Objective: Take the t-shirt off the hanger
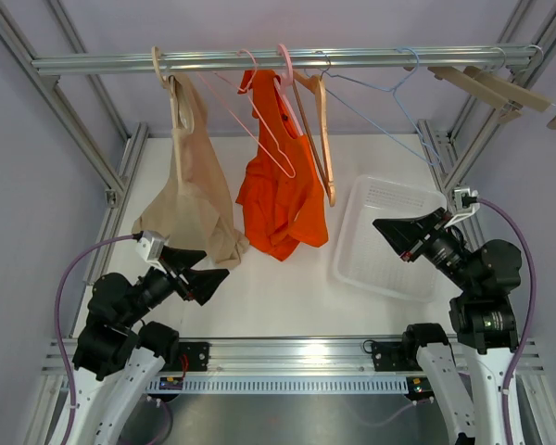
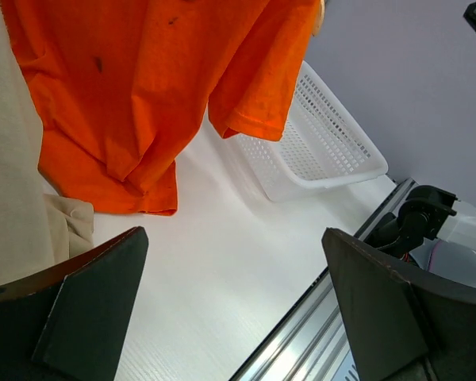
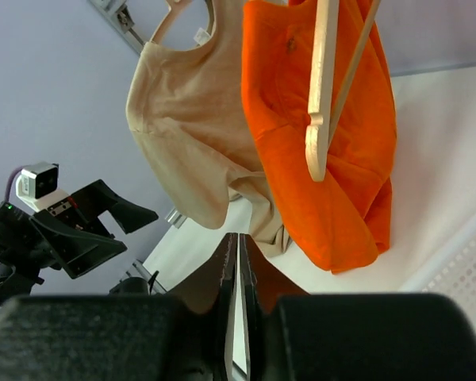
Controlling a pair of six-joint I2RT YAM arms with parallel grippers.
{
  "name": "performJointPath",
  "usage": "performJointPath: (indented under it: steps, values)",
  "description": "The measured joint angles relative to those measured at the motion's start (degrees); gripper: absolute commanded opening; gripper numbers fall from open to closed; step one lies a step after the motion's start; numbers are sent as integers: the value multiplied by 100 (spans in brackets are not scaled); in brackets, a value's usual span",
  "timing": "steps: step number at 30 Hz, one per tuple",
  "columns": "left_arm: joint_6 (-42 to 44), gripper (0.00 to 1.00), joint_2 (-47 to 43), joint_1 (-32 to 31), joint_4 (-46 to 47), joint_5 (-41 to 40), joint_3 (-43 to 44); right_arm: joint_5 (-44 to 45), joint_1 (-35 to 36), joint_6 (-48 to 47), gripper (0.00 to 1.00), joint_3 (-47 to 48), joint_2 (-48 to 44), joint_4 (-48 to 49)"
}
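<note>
the orange t-shirt (image 1: 280, 199) hung on its pink hanger (image 1: 285, 67) from the metal rail (image 1: 102, 65), near the middle of the frame, its hem low over the white table (image 1: 287, 297). nothing of the task looked done: the shirt was not yet off the hanger and neither arm touched it. the whole job was left, reaching in, taking hold of the cloth and working it off the hanger's shoulders.

the left gripper (image 1: 215, 263) sat below and to the left of the shirt, apart from it, its fingers (image 2: 87, 317) spread wide and empty. the right gripper (image 1: 378, 223) hovered over the white basket (image 1: 389, 250), its fingers (image 3: 222, 278) pressed together with nothing between them.

by count: one orange t-shirt; one beige top (image 1: 193, 185) on a wooden hanger just to its left; one bare wooden hanger (image 1: 324, 148) touching the orange shirt's right side; one thin pink hanger (image 1: 259, 130) in front of it; one blue wire hanger (image 1: 398, 88); what looked like two wooden clip hangers (image 1: 486, 85) at the far right; one basket; two arms.
</note>
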Motion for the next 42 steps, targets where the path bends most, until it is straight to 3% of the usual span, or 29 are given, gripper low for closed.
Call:
performJointPath:
  steps: [3,11,15,21,24,31,38,42]
  values:
    - [2,99,0,0,-17,0,0,2,0,2,4,188,83,4]
    - [2,99,-26,0,-37,24,0,-92,0,114,4,664,568,175]
    - [2,99,4,2,-37,59,0,-70,238,140,13,1032,1182,420]
    - [0,99,57,11,-42,85,0,1303,2328,-850,45,2951,2894,-280]
    - [2,99,57,24,-46,85,0,2048,2743,-1460,55,3853,3648,-678]
    - [0,99,59,33,-48,87,0,3482,2977,-2564,60,5388,5357,-1513]
    - [-2,99,59,85,-50,90,0,4013,3320,-3058,63,5613,6057,-2076]
    - [0,99,59,107,-50,92,0,4277,3388,-3185,56,5696,6131,-2116]
